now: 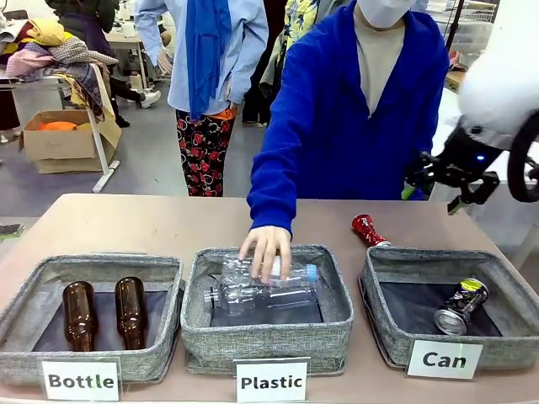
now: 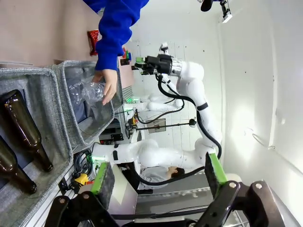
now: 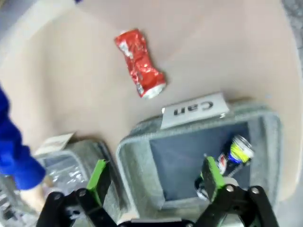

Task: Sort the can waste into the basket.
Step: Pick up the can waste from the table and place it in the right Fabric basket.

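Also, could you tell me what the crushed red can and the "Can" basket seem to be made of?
Crushed red can: likely thin metal, glossy paint; sharp creases, silvery end. Basket: seemingly woven grey fabric, matte; visible weave.

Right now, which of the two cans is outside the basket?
The crushed red can, lying on the table by the far corner of the basket labelled Can. The dark can with silver ends lies inside that basket.

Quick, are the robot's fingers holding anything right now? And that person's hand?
Left gripper: open, empty.
Right gripper: open, empty.
Person's hand: on a clear plastic bottle.
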Tool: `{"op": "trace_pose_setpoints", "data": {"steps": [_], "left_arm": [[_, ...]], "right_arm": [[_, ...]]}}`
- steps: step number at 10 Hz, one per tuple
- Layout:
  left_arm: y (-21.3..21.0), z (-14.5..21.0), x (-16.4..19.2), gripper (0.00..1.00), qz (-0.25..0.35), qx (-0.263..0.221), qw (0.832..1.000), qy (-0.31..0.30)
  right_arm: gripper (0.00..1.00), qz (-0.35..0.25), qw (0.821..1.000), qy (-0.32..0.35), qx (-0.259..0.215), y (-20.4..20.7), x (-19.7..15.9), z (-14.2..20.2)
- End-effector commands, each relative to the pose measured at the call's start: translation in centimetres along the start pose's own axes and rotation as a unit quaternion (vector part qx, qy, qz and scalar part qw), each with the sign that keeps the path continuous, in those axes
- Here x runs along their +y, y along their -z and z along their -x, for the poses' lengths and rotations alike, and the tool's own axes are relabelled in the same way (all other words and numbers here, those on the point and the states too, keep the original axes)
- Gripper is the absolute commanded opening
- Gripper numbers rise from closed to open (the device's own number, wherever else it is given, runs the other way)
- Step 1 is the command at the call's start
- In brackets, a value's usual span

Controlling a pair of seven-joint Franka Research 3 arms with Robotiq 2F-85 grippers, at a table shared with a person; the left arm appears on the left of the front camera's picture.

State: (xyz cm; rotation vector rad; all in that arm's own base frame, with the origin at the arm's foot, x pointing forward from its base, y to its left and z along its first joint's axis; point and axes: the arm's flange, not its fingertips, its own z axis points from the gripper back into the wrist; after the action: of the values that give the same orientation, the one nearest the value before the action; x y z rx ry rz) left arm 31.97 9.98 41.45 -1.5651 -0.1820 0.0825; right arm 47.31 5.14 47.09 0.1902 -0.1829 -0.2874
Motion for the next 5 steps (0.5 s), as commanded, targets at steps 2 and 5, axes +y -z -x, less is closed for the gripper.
{"op": "trace_pose_setpoints", "data": {"steps": [2,5], "left_arm": [[-0.1,0.4,-0.2,1.00,0.003,0.005,1.000,0.008],[-0.1,0.4,-0.2,1.00,0.003,0.005,1.000,0.008]], "right_arm": [[1.00,0.064,0.994,-0.084,0.020,4.7,3.2,-5.7],[1.00,0.096,0.984,-0.141,0.049,10.0,5.0,-9.2]]}}
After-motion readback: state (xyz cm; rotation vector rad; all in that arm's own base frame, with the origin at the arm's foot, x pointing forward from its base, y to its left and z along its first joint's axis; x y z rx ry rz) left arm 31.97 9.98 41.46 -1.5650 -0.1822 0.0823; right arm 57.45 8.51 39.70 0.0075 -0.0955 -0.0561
